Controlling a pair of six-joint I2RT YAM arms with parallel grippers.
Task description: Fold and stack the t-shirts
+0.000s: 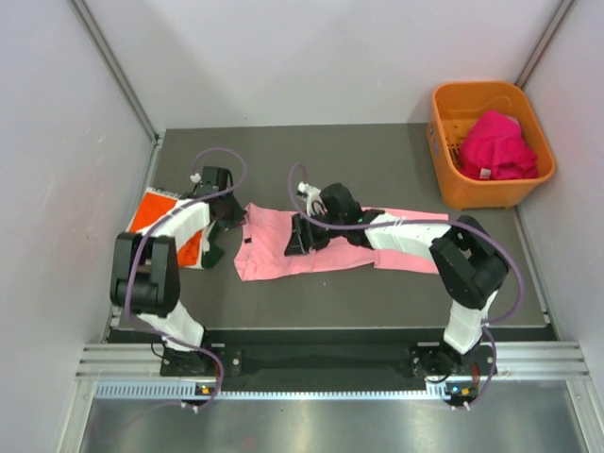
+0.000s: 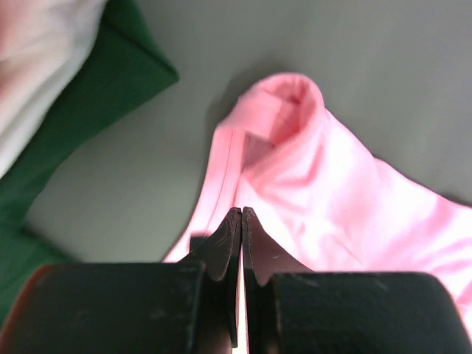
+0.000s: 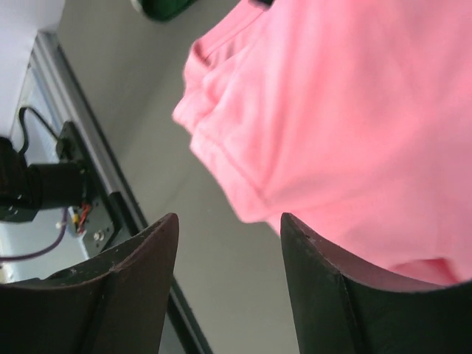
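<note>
Pink soft cotton, a light pink short-sleeved t-shirt [image 1: 274, 253], lies folded into a long strip near the middle of the dark grey table [image 1: 377, 160]. The left gripper [image 2: 241, 212] sits at the shirt's left edge with its jaws pressed together; no cloth is pinched. The right gripper [image 3: 228, 221] hangs over the shirt's middle, jaws apart, holding nothing. Magenta t-shirts [image 1: 495, 146] fill the orange plastic basket [image 1: 444, 160] at the far right. A bright orange t-shirt [image 1: 151, 212] lies at the left.

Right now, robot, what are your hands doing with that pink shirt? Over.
Left hand shut above edge of light pink cloth t-shirt. Right hand open over it, empty. Dark green cloth shirt nearby, not blocking.
</note>
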